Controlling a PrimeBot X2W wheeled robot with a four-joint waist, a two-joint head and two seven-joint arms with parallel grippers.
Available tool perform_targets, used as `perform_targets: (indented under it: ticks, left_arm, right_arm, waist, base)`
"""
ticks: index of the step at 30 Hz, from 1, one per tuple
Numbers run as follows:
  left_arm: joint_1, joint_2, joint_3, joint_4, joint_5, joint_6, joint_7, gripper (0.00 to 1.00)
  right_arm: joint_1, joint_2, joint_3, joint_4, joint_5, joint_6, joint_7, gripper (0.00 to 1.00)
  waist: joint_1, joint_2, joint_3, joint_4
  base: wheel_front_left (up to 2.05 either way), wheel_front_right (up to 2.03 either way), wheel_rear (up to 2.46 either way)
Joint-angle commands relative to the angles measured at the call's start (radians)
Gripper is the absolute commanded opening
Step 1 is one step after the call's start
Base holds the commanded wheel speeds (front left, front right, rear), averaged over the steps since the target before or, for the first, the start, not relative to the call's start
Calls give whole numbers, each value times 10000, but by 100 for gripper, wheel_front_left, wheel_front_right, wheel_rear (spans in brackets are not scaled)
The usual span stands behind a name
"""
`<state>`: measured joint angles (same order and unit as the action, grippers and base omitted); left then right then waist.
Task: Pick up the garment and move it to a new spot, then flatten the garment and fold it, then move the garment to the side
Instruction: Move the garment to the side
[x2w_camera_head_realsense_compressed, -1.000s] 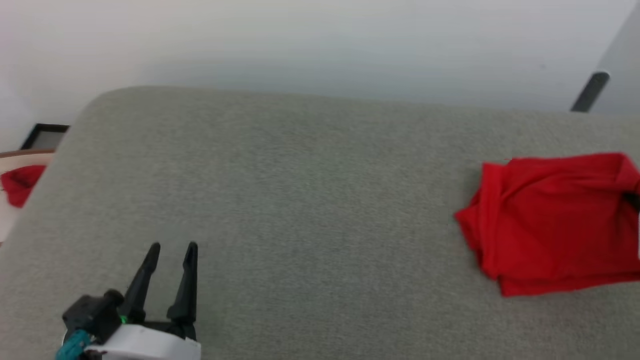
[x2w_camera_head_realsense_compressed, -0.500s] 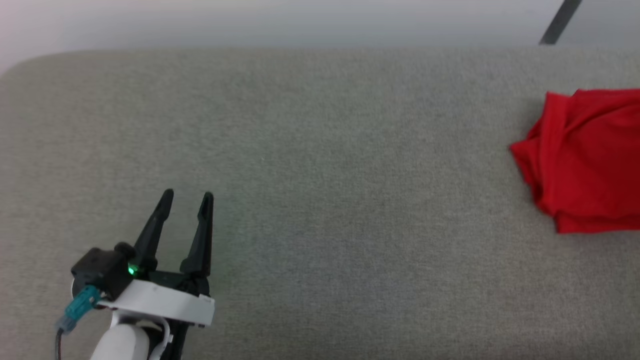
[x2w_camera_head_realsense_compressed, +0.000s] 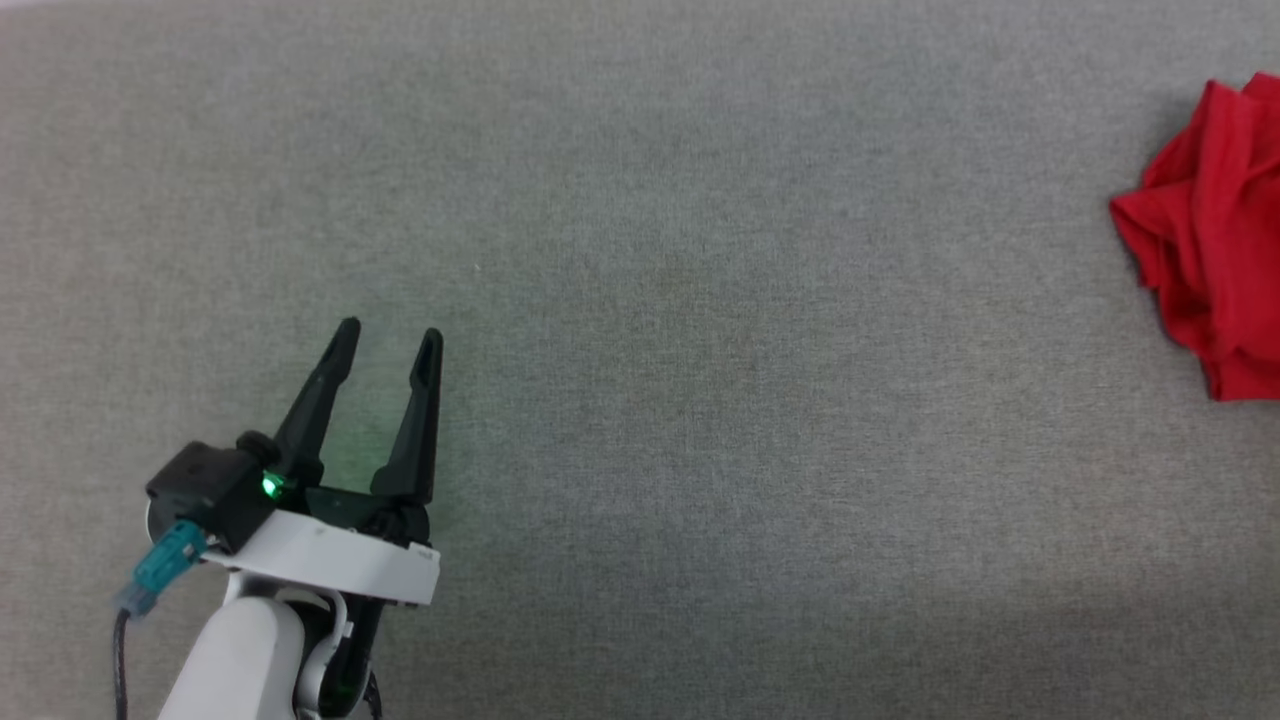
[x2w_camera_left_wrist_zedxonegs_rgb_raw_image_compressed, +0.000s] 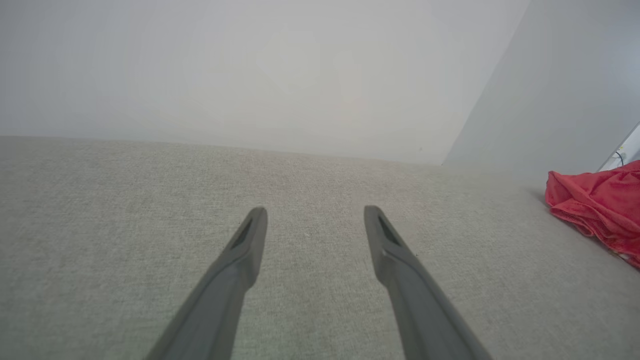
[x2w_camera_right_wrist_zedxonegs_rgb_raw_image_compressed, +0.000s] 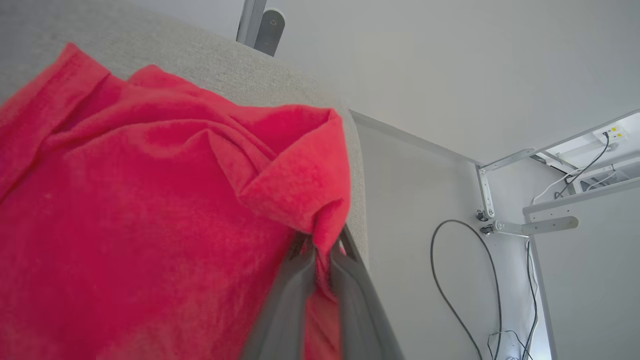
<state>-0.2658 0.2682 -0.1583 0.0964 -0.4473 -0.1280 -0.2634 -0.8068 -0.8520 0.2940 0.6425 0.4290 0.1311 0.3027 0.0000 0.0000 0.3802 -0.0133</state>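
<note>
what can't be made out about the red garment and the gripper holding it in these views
Head view: the garment is cut off by the right edge, so just its left part can be seen.
Left wrist view: the right edge cuts it here too.
Right wrist view: its own red folds hide any print or trim.
Right wrist view: the right gripper has its tips buried in a pinched fold.
</note>
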Motion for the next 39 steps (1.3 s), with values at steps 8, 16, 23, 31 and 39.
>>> perform_targets:
  ticks: [8, 16, 23, 31, 39]
  left_arm:
    - [-244, 70, -79, 96, -27, -37, -6, 100]
    - [35, 96, 3, 363, -62, -37, -6, 100]
    - [467, 89, 193, 645, -86, -37, -6, 100]
    - [1199, 97, 608, 1027, 69, -22, -6, 100]
    - [2170, 146, 1053, 1206, -2, 37, -7, 100]
  right_arm:
    - [-641, 205, 388, 1381, -379, -8, -1143, 11]
    - [-975, 550, 656, 2283, -449, -8, -1894, 100]
    - [-673, 919, 1011, 2466, -129, -7, -2501, 100]
    - [61, 1470, 1047, 2207, 596, -7, -3495, 100]
    - [1458, 2188, 1063, 1378, 935, -7, -4821, 100]
  waist:
    - [0, 0, 252, 105]
    - [0, 0, -404, 85]
    - [0, 0, -1362, 67]
    - [0, 0, -2648, 139]
    - [0, 0, -3879, 125]
  base:
    - [0, 0, 0]
    - [0, 0, 0]
    - [0, 0, 0]
    - [0, 0, 0]
    - [0, 0, 0]
